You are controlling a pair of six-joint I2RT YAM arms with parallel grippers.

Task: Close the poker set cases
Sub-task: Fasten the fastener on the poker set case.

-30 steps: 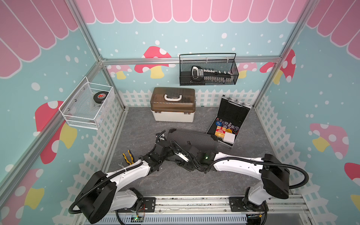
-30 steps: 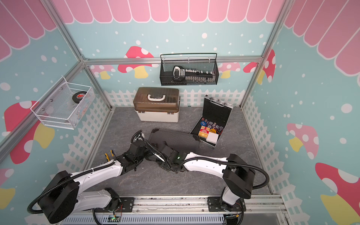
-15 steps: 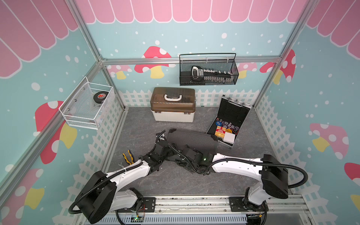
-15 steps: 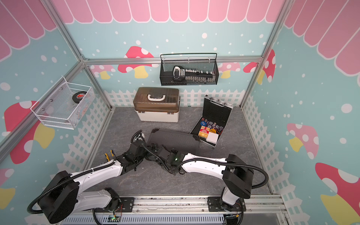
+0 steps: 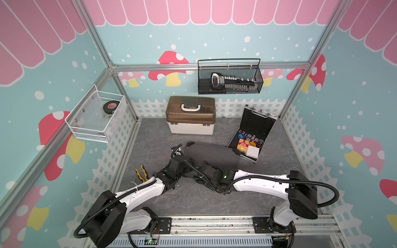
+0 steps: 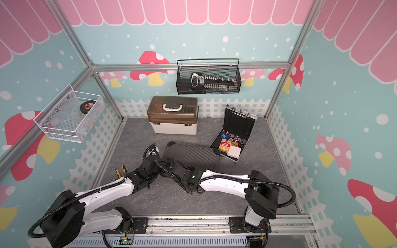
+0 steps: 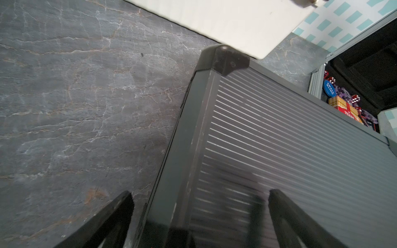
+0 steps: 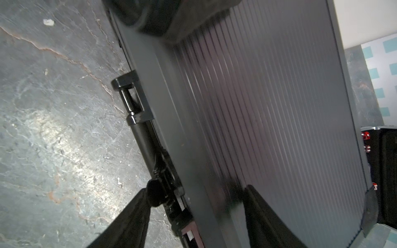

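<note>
The black poker case [image 5: 212, 153] lies flat mid-floor with its ribbed lid down, as both top views show [image 6: 191, 154]. The silver case [image 5: 251, 131] stands open to its right, lid upright, with chips and cards inside. My left gripper [image 7: 199, 214] is open and straddles the black case's near left corner [image 5: 182, 160]. My right gripper [image 8: 197, 214] straddles the front rim [image 5: 204, 169]. One of its fingers [image 8: 264, 216] lies on the lid. The other finger [image 8: 133, 216] touches a latch [image 8: 167, 186] beside the handle [image 8: 137, 120].
A cream box with a brown lid [image 5: 190, 118] stands just behind the black case. A black wire basket [image 5: 229, 77] hangs on the back wall and a white one [image 5: 96, 116] on the left wall. Yellow-handled pliers [image 5: 140, 175] lie by my left arm.
My right gripper has narrowed its jaws around the black case's front rim and shifted slightly along it. The left arm and both cases stay as they were.
</note>
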